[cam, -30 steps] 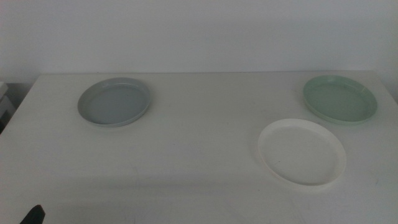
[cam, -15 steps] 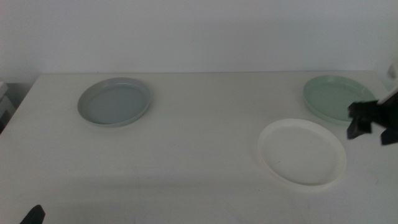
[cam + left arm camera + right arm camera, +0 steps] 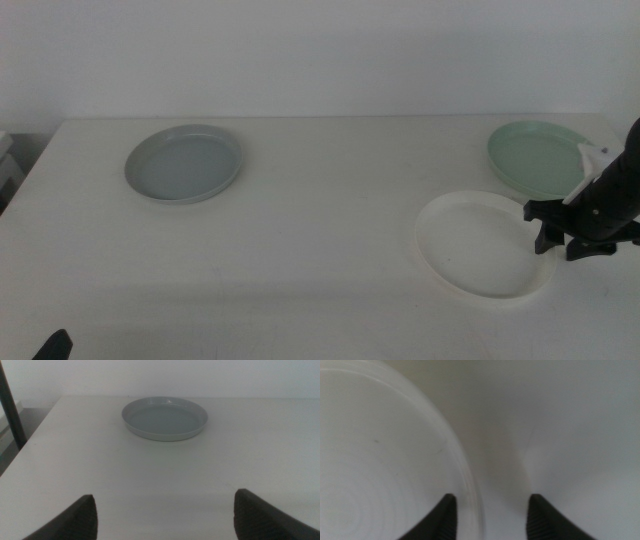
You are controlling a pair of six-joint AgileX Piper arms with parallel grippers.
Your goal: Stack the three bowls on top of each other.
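Observation:
Three bowls lie apart on the white table (image 3: 320, 210). The grey-blue bowl (image 3: 185, 163) is at the back left; it also shows in the left wrist view (image 3: 165, 418). The mint green bowl (image 3: 545, 158) is at the back right. The white bowl (image 3: 483, 244) lies in front of it. My right gripper (image 3: 560, 236) is open and hangs low over the white bowl's right rim (image 3: 465, 467), one jaw on each side of it. My left gripper (image 3: 165, 515) is open and empty near the front left corner, far from the grey-blue bowl.
A white wall stands behind the table. The table's left edge (image 3: 30, 450) drops off beside a dark upright post (image 3: 12, 407). The table's right edge lies just past the mint bowl.
My right arm has come in from the right, past the mint bowl, and has sunk to the white bowl's right rim. The bowls and the left arm have not moved.

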